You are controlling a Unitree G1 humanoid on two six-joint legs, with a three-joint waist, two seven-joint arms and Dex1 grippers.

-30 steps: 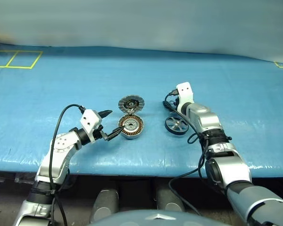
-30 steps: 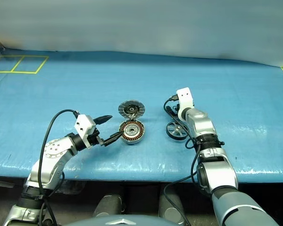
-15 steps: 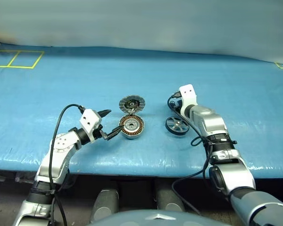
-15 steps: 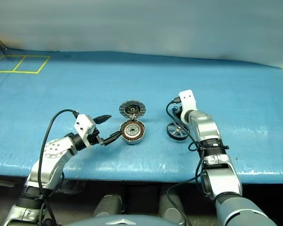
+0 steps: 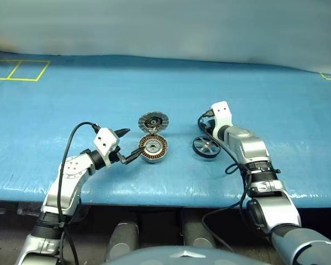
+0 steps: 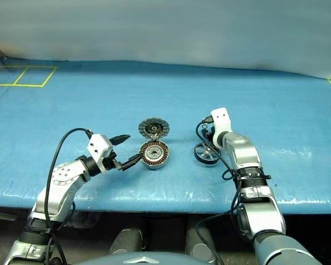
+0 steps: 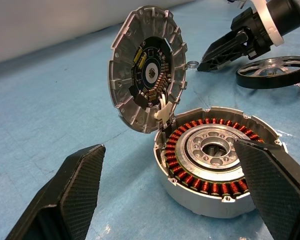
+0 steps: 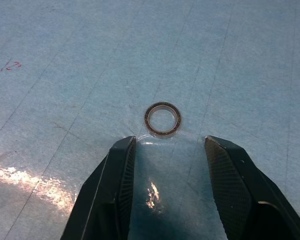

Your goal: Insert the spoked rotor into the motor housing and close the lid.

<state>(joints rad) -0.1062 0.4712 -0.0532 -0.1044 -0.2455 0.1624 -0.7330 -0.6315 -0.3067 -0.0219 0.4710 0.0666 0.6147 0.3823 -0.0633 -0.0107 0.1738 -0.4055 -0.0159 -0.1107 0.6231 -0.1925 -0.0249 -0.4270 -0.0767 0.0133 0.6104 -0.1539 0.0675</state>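
Right arm (image 5: 248, 149) further back than before, over wrinkled blue mat (image 5: 71, 99)

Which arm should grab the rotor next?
Probably right. Its hand is open beside the spoked rotor, fingers either side of a small ring. The left hand is open around the motor housing, lid up.

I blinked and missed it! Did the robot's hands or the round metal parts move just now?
Only the right gripper drew back slightly toward the robot, open, beside the spoked rotor; it took hold of nothing. The left gripper stayed open at the motor housing, the lid stayed up.
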